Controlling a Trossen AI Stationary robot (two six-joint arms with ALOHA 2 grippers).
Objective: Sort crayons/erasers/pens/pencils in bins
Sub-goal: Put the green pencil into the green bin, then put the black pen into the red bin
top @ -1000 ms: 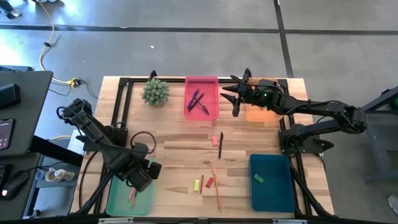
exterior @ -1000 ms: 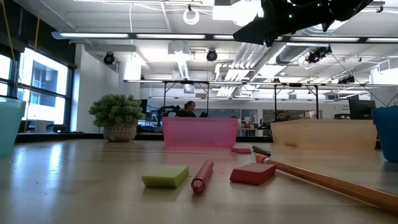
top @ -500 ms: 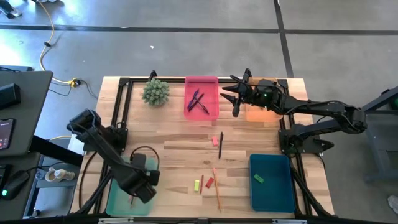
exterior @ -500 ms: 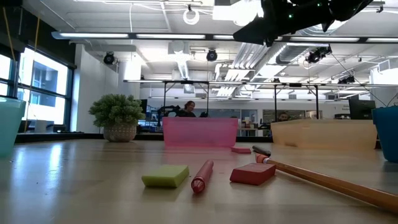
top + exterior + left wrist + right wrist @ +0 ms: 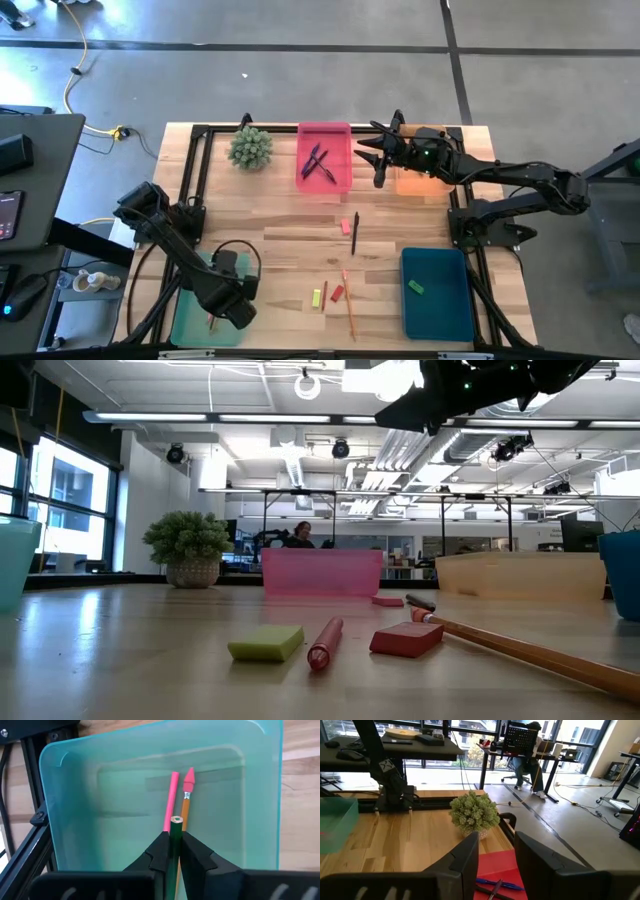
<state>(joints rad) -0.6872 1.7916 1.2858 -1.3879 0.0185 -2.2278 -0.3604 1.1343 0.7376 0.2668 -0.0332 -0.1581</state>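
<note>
Your left pincer (image 5: 170,851) is hanging over the pale green bin (image 5: 70,795) at the tabletop's (image 5: 280,250) near left corner, fingers pinching narrowly on a green pencil (image 5: 175,832). Below it in that bin, a pink pencil (image 5: 171,800) and an orange pencil with a pink eraser tip (image 5: 187,795) are lying side by side.

Your right pincer (image 5: 378,152) is waiting with its fingers parted and holding nothing, raised between the pink bin (image 5: 325,135) and the orange bin (image 5: 425,180) at the far edge. Purple and blue pens (image 5: 318,163) are resting in the pink bin. A green eraser (image 5: 415,288) is sitting in the dark blue bin (image 5: 437,295).

Loose on the tabletop: yellow-green eraser (image 5: 266,643), red eraser (image 5: 405,639), red crayon (image 5: 325,641), long orange pencil (image 5: 525,652), black pen (image 5: 355,232). Potted plant (image 5: 250,147) at far left.
</note>
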